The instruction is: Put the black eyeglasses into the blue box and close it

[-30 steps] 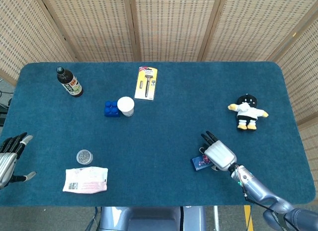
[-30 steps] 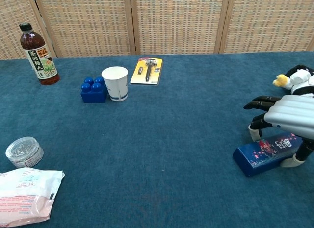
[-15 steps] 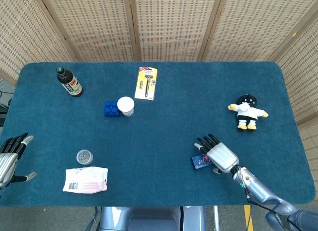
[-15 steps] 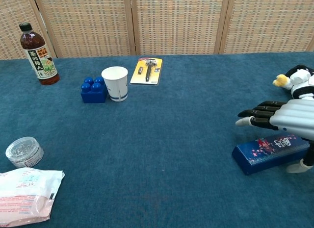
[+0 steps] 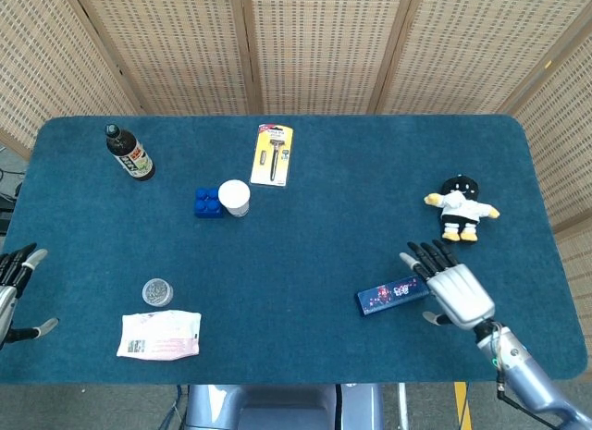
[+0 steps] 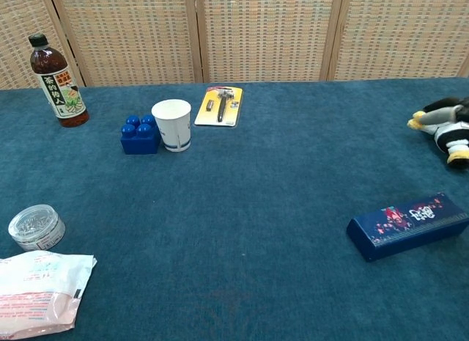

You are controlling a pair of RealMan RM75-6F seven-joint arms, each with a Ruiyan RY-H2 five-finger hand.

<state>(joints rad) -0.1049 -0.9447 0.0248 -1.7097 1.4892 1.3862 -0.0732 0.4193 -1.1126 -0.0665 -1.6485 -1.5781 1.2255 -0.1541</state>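
The blue box (image 5: 391, 294) lies shut and flat on the blue cloth at the near right, a long dark-blue case with a red and white print; the chest view shows the blue box (image 6: 408, 225) with nothing on it. No black eyeglasses show in either view. My right hand (image 5: 452, 288) hovers just right of the box with its fingers spread and nothing in it, apart from the box. My left hand (image 5: 13, 282) sits at the far left edge, fingers apart and empty. Only my right hand's fingertips show in the chest view.
A penguin plush (image 5: 460, 207) sits behind the box on the right. At the back stand a dark bottle (image 5: 129, 153), a blue toy block (image 5: 207, 203), a white paper cup (image 5: 234, 198) and a carded razor (image 5: 273, 155). A small round tin (image 5: 157, 291) and a white packet (image 5: 159, 335) lie near left.
My right hand has lifted off the blue box and drawn back to the right, almost leaving the chest view. The box lies still and shut. My left hand rose slightly.
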